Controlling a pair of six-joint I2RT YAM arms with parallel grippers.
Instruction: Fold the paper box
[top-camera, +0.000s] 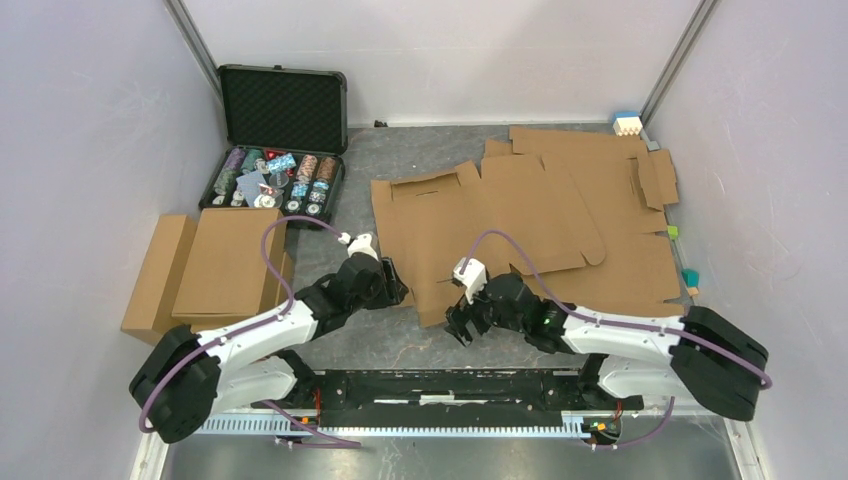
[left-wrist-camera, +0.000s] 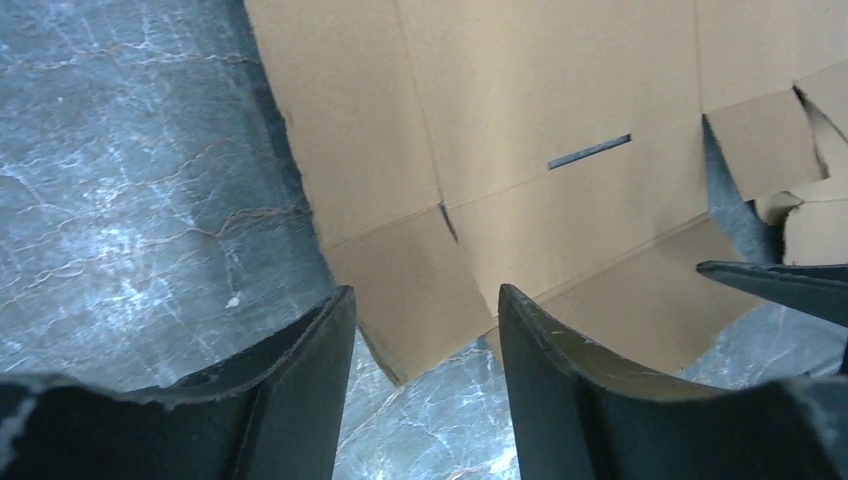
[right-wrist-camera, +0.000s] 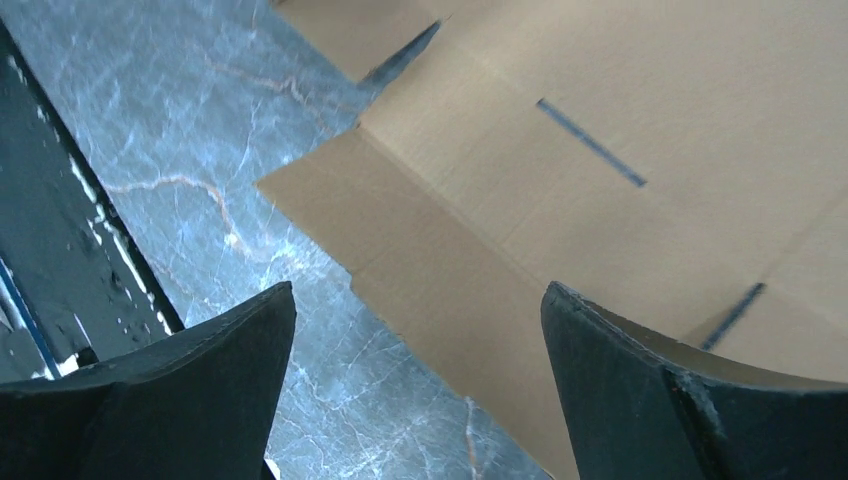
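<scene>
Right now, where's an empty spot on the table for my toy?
Bare table shows between the chip case and the paper box, and just in front of that box. The right side is crowded with cardboard sheets; brown boxes fill the left.

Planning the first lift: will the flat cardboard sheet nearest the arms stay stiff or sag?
The paper box is thin, wide and scored, so it will probably bend at its creases. It looks light and may slide on the smooth table.

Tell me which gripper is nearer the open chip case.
Left. The left gripper is near-right of the case, at the cardboard sheet's corner; the right gripper is farther right, at the sheet's near edge.
</scene>
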